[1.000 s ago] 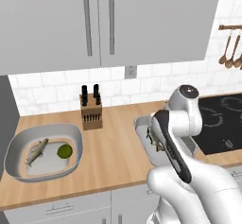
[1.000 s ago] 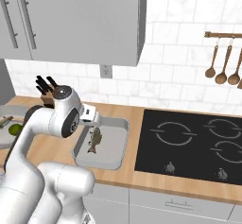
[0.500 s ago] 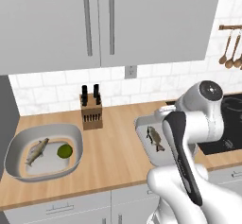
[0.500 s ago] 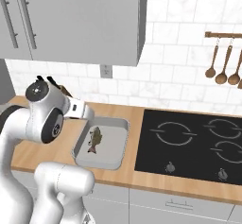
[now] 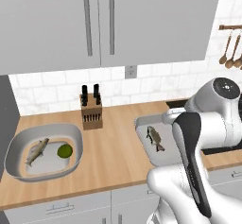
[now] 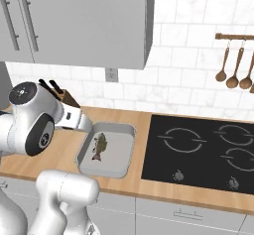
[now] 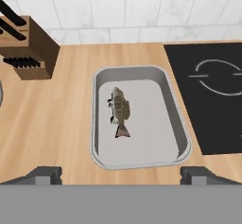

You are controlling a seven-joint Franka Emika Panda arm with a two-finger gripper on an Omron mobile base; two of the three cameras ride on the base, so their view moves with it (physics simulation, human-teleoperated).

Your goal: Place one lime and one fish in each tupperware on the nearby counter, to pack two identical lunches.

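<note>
Two tupperware tubs stand on the counter (image 5: 113, 142). The left tupperware (image 5: 47, 127) holds a fish (image 5: 37, 151) and a lime (image 5: 64, 150). A single fish (image 5: 155, 138) (image 6: 99, 147) (image 7: 119, 109) lies in the right tupperware (image 5: 142, 121) (image 6: 111, 125) (image 7: 132, 68). My gripper (image 7: 120, 175) hovers above the near edge of the right tub. It is open, with its fingertips (image 7: 45, 173) wide apart and nothing between them.
A wooden knife block (image 5: 91, 112) (image 7: 26, 48) stands at the tile wall between the tubs. The black cooktop (image 6: 198, 149) (image 7: 212, 90) lies just right of the right tub. Wooden spoons (image 6: 233, 70) hang on the wall. Cabinets (image 5: 104, 20) hang overhead.
My arm has swung back and aside, uncovering the right tub and its fish. The gripper stays open. Both tubs and their contents have not moved.
</note>
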